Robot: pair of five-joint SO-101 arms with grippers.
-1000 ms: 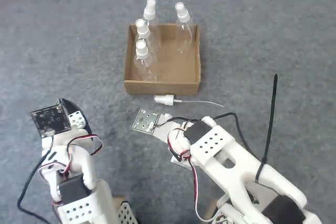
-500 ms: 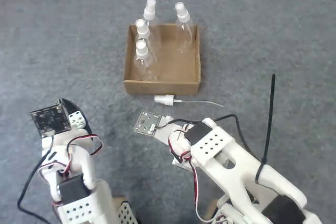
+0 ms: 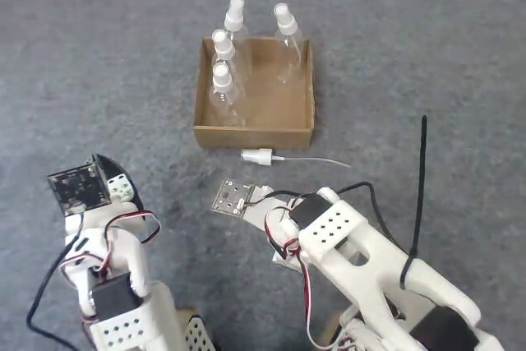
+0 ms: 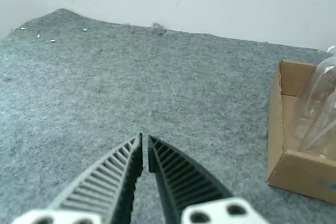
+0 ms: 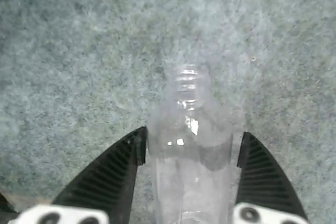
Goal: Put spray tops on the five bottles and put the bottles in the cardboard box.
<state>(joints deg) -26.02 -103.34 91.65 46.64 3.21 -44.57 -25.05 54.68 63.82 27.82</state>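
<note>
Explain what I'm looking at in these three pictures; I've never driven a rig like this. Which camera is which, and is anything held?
These are two small robot arms side by side on a grey mat. The high view looks down on both. Each of the other pictures comes from a camera on one arm's wrist, looking along its jaws. The left arm has its jaws shut on nothing. The right arm has its jaws open on both sides of an uncapped bottle, but it does not grip it yet. A cardboard box holds four bottles with spray tops on. One loose spray top lies on the mat just in front of the box.
</note>
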